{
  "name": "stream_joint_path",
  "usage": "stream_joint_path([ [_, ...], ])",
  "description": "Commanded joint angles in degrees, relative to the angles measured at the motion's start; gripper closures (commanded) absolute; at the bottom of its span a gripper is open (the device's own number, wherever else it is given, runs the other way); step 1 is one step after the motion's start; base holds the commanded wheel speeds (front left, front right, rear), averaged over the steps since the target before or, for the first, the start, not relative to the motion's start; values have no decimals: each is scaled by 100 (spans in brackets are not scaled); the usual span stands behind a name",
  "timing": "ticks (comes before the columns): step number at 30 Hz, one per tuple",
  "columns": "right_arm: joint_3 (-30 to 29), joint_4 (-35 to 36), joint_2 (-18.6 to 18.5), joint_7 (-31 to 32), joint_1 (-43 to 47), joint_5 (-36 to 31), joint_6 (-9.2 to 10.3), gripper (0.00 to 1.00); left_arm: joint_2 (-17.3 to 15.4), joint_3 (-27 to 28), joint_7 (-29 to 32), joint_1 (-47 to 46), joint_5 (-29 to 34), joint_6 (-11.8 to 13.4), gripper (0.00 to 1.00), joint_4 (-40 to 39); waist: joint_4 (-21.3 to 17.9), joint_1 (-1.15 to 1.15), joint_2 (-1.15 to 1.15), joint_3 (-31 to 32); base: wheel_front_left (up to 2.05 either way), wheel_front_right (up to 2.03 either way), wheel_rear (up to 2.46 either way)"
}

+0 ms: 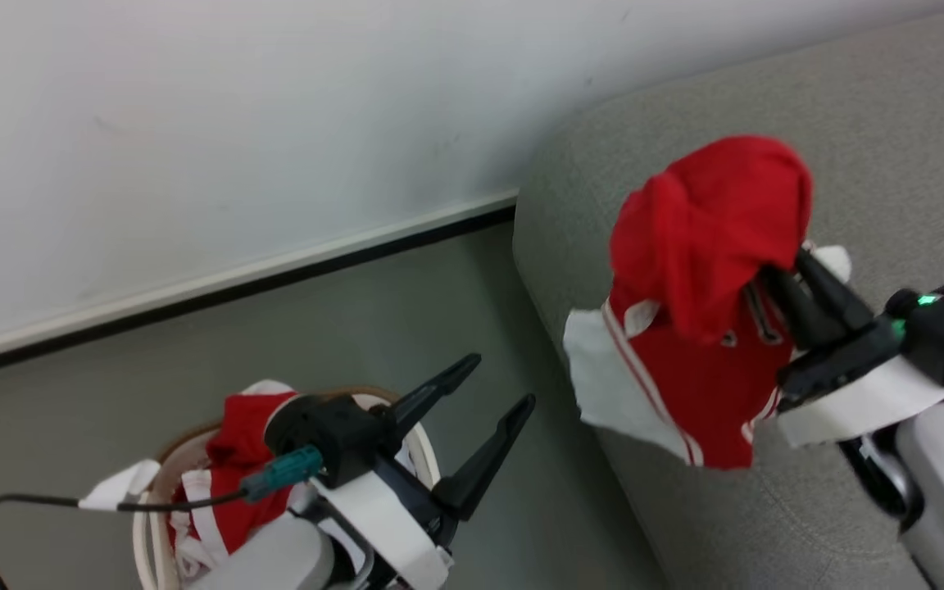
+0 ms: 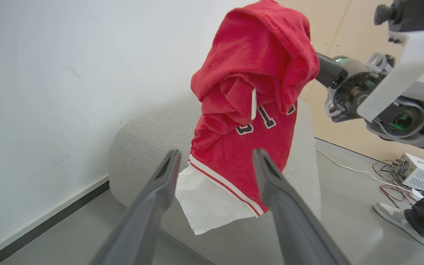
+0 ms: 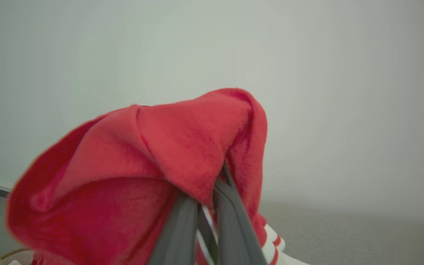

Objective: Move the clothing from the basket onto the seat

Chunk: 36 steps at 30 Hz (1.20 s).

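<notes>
Head view: basket [image 1: 428, 463] holds red clothing [image 1: 234, 447].

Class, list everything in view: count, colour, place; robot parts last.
Upholstered fabric sofa: one, light grey, beside wall.
Perforated plastic laundry basket: one, white with brown rim, on floor.
Soft sports garment with striped trim: one, red and white, held over sofa.
Crumpled garments: count unclear, red and white, in basket.
Box with wires: one, white, on floor.
Person's shoe: one, grey, near box.
Left tool: one, dark, open, by basket.
Right tool: one, dark, shut on held garment.
</notes>
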State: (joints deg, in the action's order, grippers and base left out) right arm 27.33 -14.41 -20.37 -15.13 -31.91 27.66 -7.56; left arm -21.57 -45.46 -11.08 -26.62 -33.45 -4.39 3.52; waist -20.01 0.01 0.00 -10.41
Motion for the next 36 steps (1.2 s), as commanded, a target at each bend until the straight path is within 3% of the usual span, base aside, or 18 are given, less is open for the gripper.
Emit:
stream_joint_path([
  [1,-204,20,13,-4,-224,-72,14,100,-52,2,30,-152,63,-27,0,-22,211,-1,0,-551,0,0,0],
  [9,-2153,-640,-441,225,-1844,-941,13,100,3,-66,-3,-1231,441,-199,0,-68,943,-1,0,-1970,0,0,0],
  [16,-3981,-1491,-1054,1057,-3242,-1942,14,100,277,1,-254,-1799,491,-248,0,6,1711,-1,0,-2648,0,0,0],
  [21,-5309,-1897,-1258,1507,-3476,-3046,14,100,493,157,-363,-1882,468,-241,0,-65,2197,-1,0,-3052,0,0,0],
  [27,-7124,-2204,-775,1519,-2932,-4200,14,100,516,335,-405,-1622,449,-255,0,47,2409,-1,0,-3147,0,0,0],
  [30,-7379,-2268,-522,1459,-2766,-4444,14,98,494,453,-407,-1528,437,-266,0,56,2349,-1,0,-3059,0,0,0],
  [32,-7567,-2236,-291,1382,-2603,-4624,14,57,451,598,-407,-1392,442,-258,0,72,2242,-1,0,-2926,0,0,0],
  [33,-7595,-2228,-135,1366,-2517,-4710,14,0,431,679,-405,-1317,451,-261,0,94,2183,-1,0,-2832,0,0,0],
  [36,-7468,-2098,298,1270,-2325,-4875,14,0,370,916,-406,-1094,466,-270,0,126,1985,-1,0,-2510,0,0,0],
])
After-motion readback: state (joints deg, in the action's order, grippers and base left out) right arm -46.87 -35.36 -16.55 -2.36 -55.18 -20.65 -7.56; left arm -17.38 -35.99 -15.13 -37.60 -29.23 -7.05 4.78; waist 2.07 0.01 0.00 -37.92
